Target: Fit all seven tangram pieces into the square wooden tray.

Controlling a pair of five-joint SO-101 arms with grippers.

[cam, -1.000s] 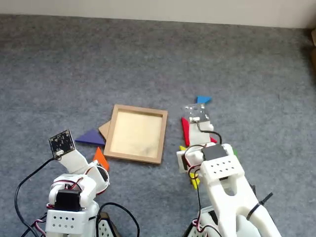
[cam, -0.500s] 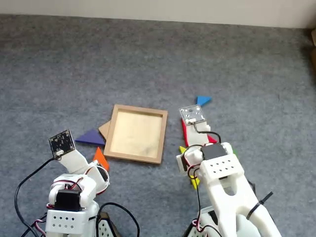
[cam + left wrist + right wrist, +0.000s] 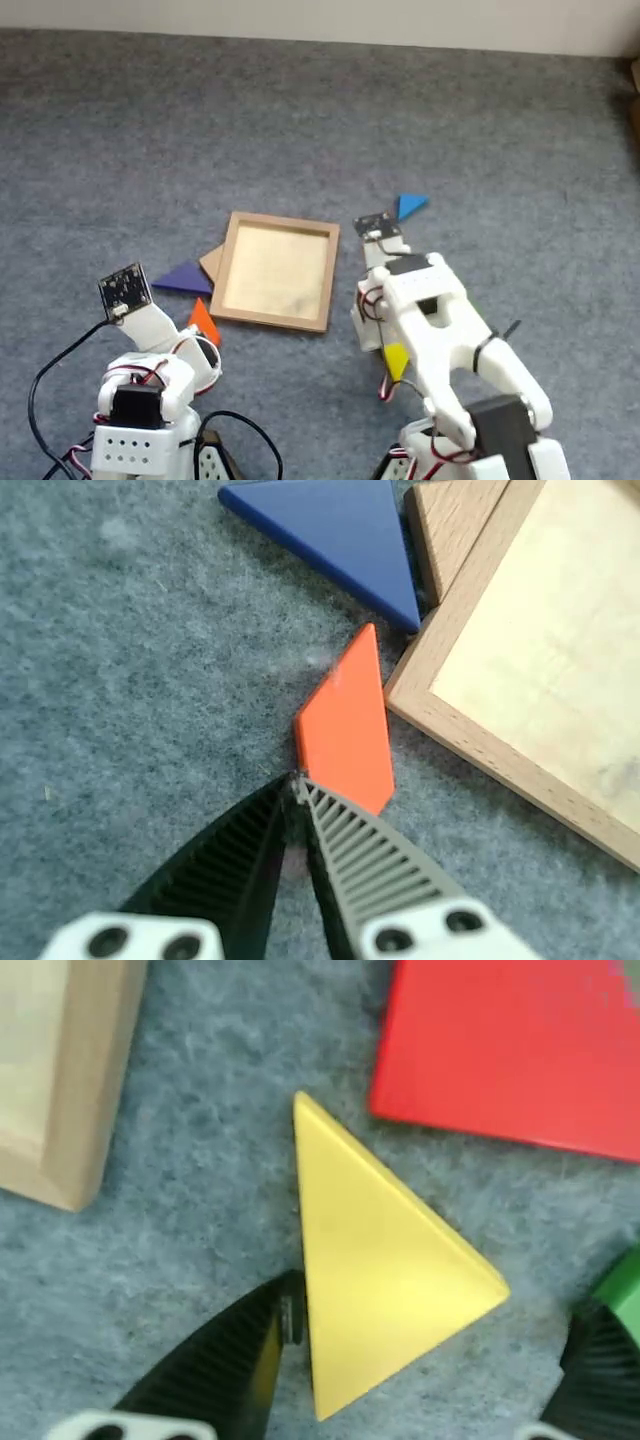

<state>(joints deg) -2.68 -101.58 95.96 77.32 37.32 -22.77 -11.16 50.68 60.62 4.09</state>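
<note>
The square wooden tray [image 3: 232, 268] lies empty on the grey carpet; its corner [image 3: 60, 1090] and rim [image 3: 470, 742] show in the wrist views. My right gripper [image 3: 437, 1318] is open, its fingers either side of a yellow triangle [image 3: 380, 1260], with a red piece [image 3: 510, 1050] and a green piece [image 3: 625, 1290] close by. My left gripper [image 3: 297, 790] is shut and empty, its tips at the near end of an orange parallelogram [image 3: 345, 730]. A dark blue triangle [image 3: 330, 530] and a plain wooden piece [image 3: 455, 525] lie against the tray's left side.
A small blue triangle [image 3: 410, 205] lies beyond the right arm [image 3: 425, 300], which covers most of the pieces right of the tray. The yellow tip [image 3: 396, 360] peeks out under it. Bare carpet stretches behind the tray.
The right arm has dropped down and leaned toward the tray, now covering the red piece in the high view. The left arm has kept still.
</note>
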